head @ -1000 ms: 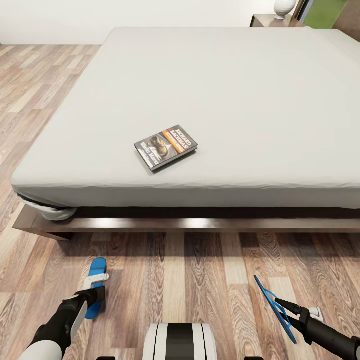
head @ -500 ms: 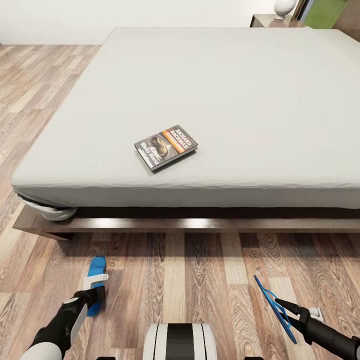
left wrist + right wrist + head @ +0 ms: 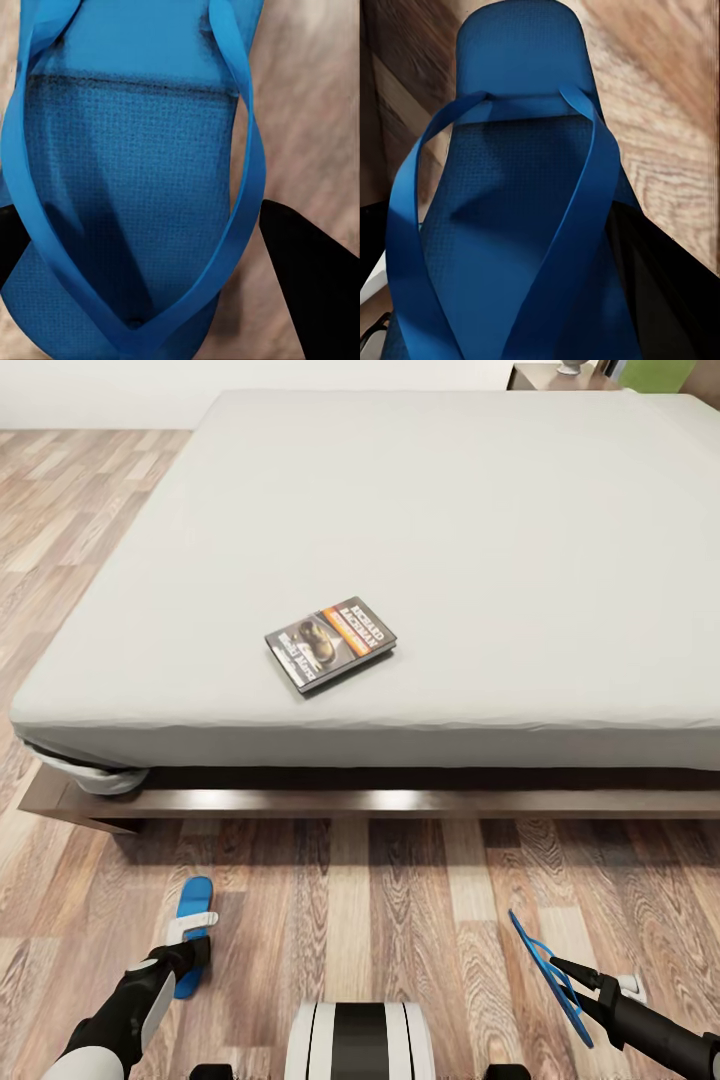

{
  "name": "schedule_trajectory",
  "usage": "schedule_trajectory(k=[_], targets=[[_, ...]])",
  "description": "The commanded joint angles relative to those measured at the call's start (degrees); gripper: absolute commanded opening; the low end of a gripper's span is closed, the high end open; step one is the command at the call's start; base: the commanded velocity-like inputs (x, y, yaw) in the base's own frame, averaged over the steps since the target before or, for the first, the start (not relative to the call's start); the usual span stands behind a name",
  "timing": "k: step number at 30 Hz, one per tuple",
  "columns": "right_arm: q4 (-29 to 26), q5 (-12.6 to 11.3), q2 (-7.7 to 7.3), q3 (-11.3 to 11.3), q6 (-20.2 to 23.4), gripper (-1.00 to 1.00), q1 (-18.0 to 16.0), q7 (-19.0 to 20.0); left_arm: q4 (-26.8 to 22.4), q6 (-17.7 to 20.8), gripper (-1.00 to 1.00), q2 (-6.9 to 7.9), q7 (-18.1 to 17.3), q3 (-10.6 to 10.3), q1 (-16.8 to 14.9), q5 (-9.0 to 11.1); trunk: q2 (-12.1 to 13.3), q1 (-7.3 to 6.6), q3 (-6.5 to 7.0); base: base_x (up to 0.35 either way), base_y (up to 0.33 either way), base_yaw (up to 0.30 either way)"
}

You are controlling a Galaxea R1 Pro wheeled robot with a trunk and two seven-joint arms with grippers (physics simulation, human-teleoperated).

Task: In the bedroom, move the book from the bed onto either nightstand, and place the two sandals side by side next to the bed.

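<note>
1. Nearest, left gripper (image 3: 196,943) low over the floor (image 3: 400,900), pinching the left sandal (image 3: 190,930); the sandal lies flat or nearly so, whether it touches the planks I can't tell. In the left wrist view the sandal (image 3: 127,187) sits between the two dark fingers (image 3: 307,285), straps up.
2. Right gripper (image 3: 585,985) pinches the right sandal (image 3: 548,972) by its middle, held on edge and tilted, clear of the floor. The right wrist view shows the sole (image 3: 517,195) close up with wood planks behind.
3. The two sandals are well apart, one on each side of the robot's trunk (image 3: 360,1040).
4. Next out, the bed (image 3: 400,800) frame edge, then the grey mattress.
5. The book (image 3: 331,642) lies flat on the mattress near the front edge, untouched.
6. Farthest, a nightstand (image 3: 545,375) corner at the bed's far right.
7. Step in hand, by my judgement: placing the sandals. The next move calls for bringing the right sandal flat and across beside the left one, close to the bed frame, then releasing both. The book comes after.
</note>
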Motion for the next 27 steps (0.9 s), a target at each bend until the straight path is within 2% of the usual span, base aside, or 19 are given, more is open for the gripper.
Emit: schedule_trajectory(k=[1,7,27], targets=[[0.0,-0.2,0.0,-0.1,0.4,-1.0,0.0,0.0,-0.1,0.3,-1.0,-0.05,-0.4,0.3,0.0,-0.6,0.0,0.01,-0.26,0.0,0.0,0.0],[0.0,-0.2,0.0,-0.1,0.3,-1.0,0.0,0.1,-0.1,0.3,-1.0,-0.05,-0.4,0.3,0.0,-0.7,-0.1,0.17,-1.59,0.0,0.0,0.0],[0.0,-0.2,-0.09,-0.2,0.3,-1.0,0.0,0.2,-0.2,0.4,-1.0,-0.05,-0.3,0.3,0.0,-0.8,-0.1,0.17,-1.59,0.0,0.001,0.0]])
